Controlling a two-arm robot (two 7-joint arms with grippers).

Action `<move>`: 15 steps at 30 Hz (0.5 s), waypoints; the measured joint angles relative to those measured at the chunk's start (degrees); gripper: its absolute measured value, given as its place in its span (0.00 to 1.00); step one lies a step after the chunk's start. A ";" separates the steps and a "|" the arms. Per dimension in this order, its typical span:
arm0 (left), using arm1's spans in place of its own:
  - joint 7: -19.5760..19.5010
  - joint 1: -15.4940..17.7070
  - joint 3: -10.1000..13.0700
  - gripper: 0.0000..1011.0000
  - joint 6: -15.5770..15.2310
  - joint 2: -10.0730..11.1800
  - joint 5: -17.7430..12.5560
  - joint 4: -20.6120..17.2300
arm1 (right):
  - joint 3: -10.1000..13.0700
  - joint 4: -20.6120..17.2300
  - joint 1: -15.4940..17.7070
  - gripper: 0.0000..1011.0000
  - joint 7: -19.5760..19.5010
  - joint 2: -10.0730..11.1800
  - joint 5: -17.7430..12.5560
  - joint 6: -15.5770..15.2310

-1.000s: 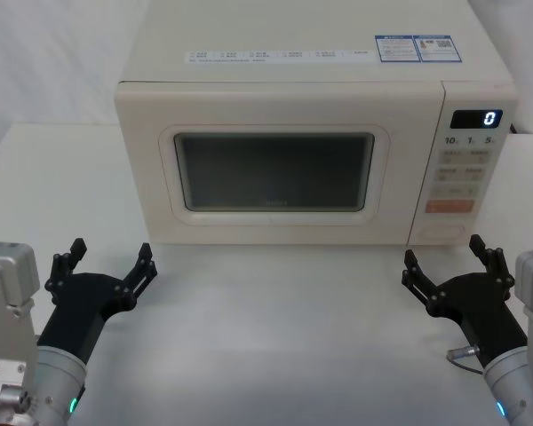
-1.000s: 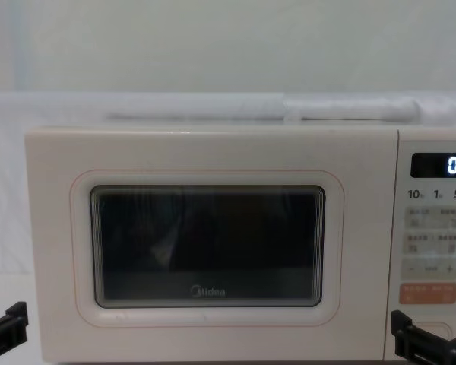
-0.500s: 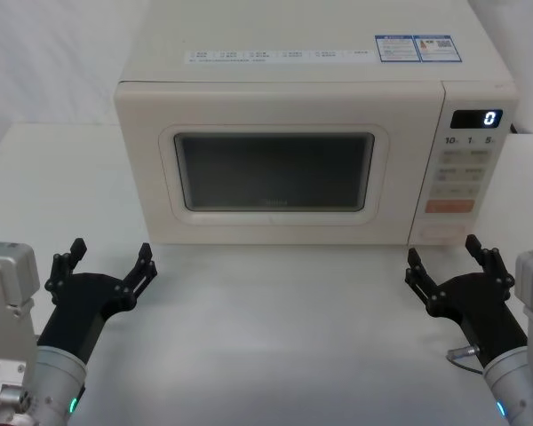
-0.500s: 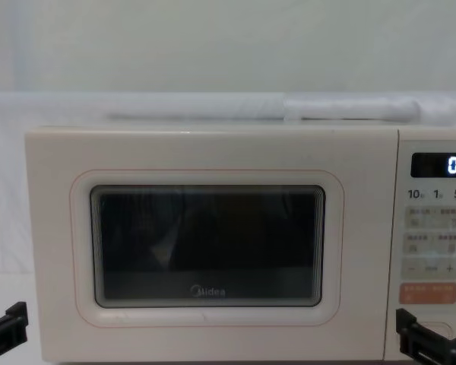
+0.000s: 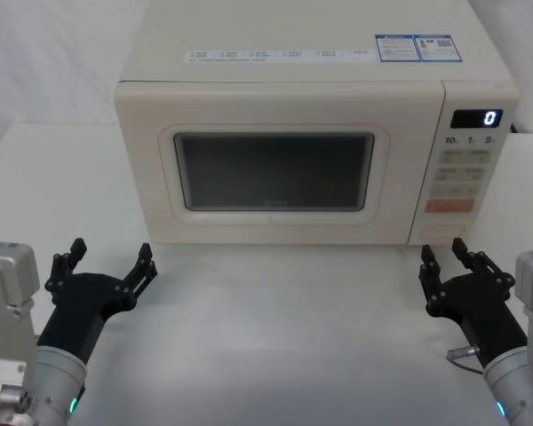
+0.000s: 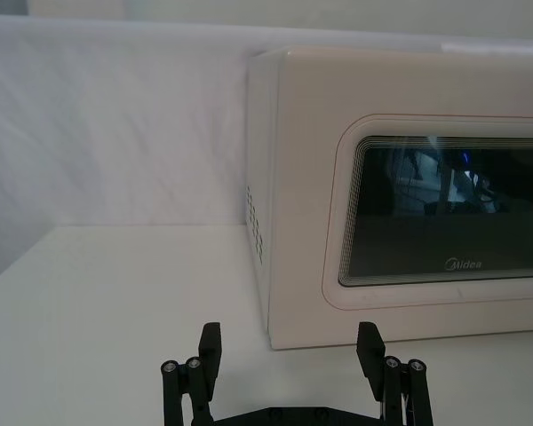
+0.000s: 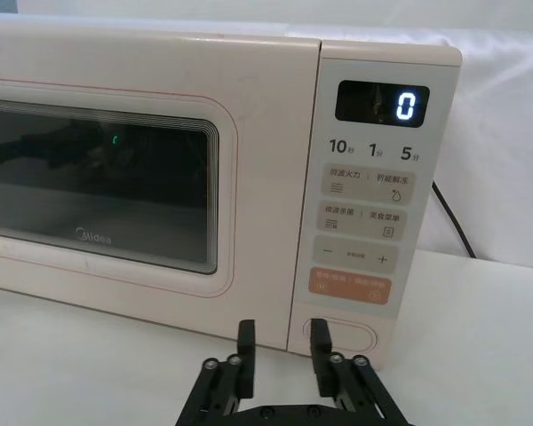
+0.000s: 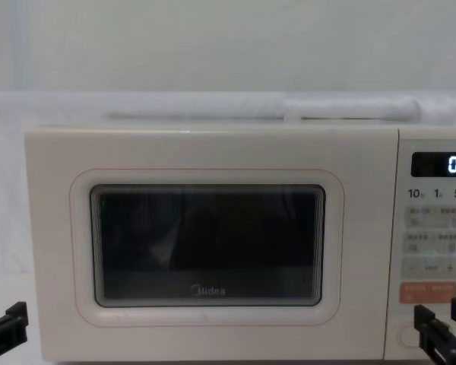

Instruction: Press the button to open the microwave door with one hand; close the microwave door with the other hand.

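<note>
The cream microwave stands at the back of the white table, and its microwave door [image 5: 275, 169] with the dark window is closed. At the foot of the control panel [image 5: 466, 169] lies the wide cream button [image 7: 351, 335], also seen as the button [image 5: 444, 232] from the head. My right gripper [image 5: 444, 251] hovers just in front of that button, apart from it, fingers narrowed to a small gap with nothing between them; the wrist view shows the right gripper [image 7: 282, 342] level with the button. My left gripper [image 5: 109, 251] hangs wide open and empty before the door's left lower corner.
The microwave's display [image 7: 382, 104] reads 0. A black cable [image 7: 449, 217] runs behind the oven on the right. Bare white table [image 5: 275, 328] lies between the two arms, with a white backdrop behind.
The right gripper's fingers have drawn much closer together, from wide open to a narrow gap, and it has stayed in place. The left arm has stayed still.
</note>
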State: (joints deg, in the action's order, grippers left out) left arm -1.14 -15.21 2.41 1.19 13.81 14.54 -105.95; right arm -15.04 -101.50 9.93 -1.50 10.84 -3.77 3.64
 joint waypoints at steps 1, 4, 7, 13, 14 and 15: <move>0.00 0.00 0.00 0.99 0.00 0.00 0.00 0.00 | 0.00 0.00 0.00 0.40 0.00 0.00 0.00 0.00; 0.00 0.00 0.00 0.99 0.00 0.00 0.00 0.00 | 0.00 0.00 0.00 0.30 0.00 0.00 0.00 0.00; 0.00 0.00 0.00 0.99 0.00 -0.01 0.00 0.00 | 0.00 0.00 0.00 0.20 0.00 0.00 0.00 0.00; 0.00 0.00 0.00 0.99 0.00 0.00 0.00 0.00 | 0.00 0.00 0.00 0.02 0.00 0.00 0.00 0.00; 0.00 0.00 0.00 0.99 0.00 0.00 0.00 0.00 | 0.00 0.00 0.00 0.00 0.00 0.00 0.00 0.00; 0.00 0.00 0.00 0.99 0.00 0.00 0.00 0.00 | 0.00 0.00 0.00 0.00 0.00 0.00 0.00 0.00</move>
State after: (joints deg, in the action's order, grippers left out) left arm -1.14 -15.21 2.41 1.19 13.81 14.54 -105.95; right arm -15.05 -101.49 9.93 -1.50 10.84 -3.78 3.64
